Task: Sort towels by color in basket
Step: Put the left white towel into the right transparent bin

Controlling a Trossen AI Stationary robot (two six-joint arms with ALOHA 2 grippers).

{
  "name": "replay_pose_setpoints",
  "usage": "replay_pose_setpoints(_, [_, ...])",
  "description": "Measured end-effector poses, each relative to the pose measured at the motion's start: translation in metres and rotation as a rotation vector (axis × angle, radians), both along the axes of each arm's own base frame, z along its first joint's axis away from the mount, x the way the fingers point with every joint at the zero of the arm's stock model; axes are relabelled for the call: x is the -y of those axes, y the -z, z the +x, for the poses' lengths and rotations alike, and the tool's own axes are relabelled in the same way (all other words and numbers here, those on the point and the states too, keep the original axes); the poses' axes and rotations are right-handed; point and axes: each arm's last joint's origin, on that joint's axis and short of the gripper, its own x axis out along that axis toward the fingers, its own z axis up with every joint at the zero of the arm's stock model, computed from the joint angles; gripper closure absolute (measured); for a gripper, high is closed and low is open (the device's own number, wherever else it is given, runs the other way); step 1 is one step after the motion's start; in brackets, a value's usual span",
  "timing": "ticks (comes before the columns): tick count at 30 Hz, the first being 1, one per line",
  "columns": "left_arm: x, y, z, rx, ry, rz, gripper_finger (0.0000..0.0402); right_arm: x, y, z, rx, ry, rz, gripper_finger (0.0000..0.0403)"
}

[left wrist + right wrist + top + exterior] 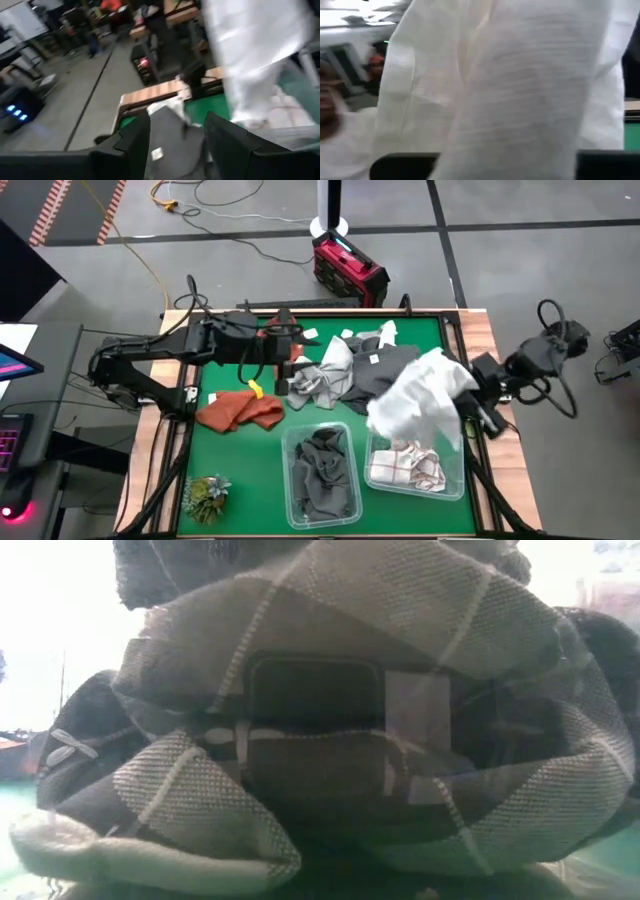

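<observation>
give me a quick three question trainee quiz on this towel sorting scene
1. True or false: the right gripper holds a white cloth towel.
2. Which clear plastic bin holds dark grey towels: A, left bin; B, right bin?
3. Fill in: the rust-orange towel lies on the green ____.

Key: 1 true. 2 A. 3 mat. The left gripper, open, is over the grey towel pile.

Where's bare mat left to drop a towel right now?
Free: the strip between the plant tuft and the grey-towel bin, below the orange towel; also the mat's far-right corner. Crowded: the towel pile mid-table, and the white towel over the right bin.
</observation>
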Motion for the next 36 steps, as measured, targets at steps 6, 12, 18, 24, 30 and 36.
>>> replay_pose_setpoints(6, [-0.002,-0.002,-0.004,0.000,-0.078,0.007,0.0228,-0.015,0.004,-0.010,-0.088,-0.129,-0.021,0.0372])
replay_pose_setpoints(12, [-0.003,0.001,-0.003,-0.023,-0.088,-0.010,0.0228,-0.027,0.061,-0.001,-0.549,0.070,-0.049,0.0382])
replay_pose_setpoints(18, [-0.008,0.004,-0.003,-0.048,-0.110,-0.015,0.0228,-0.036,0.107,0.009,-0.912,0.225,-0.009,0.0383])
replay_pose_setpoints(24, [-0.016,0.009,-0.005,-0.093,-0.139,-0.026,0.0228,-0.064,0.130,0.021,-1.063,-0.034,0.005,0.0383])
replay_pose_setpoints(30, [-0.021,0.014,-0.006,-0.142,-0.162,-0.042,0.0228,-0.087,0.155,0.036,-1.138,-0.115,-0.118,0.0383])
replay_pose_setpoints(36, [-0.021,0.016,-0.006,-0.167,-0.157,-0.025,0.0228,-0.088,0.180,0.043,-1.289,-0.042,-0.272,0.0383])
